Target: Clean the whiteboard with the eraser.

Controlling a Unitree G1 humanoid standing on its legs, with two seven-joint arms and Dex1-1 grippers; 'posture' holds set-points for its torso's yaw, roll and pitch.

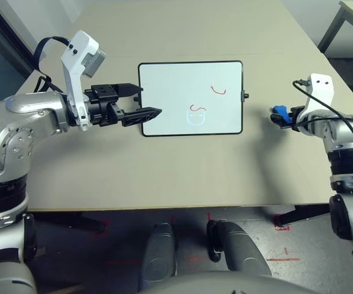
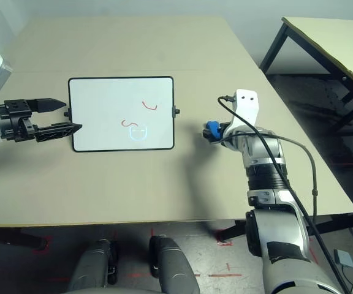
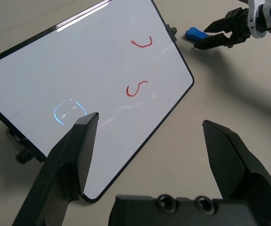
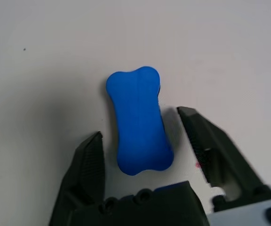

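Observation:
The whiteboard [image 1: 189, 79] stands tilted in the middle of the table, with two red squiggles [image 1: 218, 90] on its right half. My left gripper [image 1: 150, 100] hovers open at the board's left short edge, one finger over the board and one just off it. The blue bone-shaped eraser [image 4: 138, 122] lies on the table to the right of the board. My right gripper [image 4: 140, 123] is down around it, one finger [image 4: 91, 160] on each side with a small gap between finger and eraser, so it is open.
The tan table [image 1: 164, 177] has bare surface in front of the board and behind it. A second table [image 2: 330, 37] stands off to the back right. A black cable [image 2: 299, 153] runs along my right forearm.

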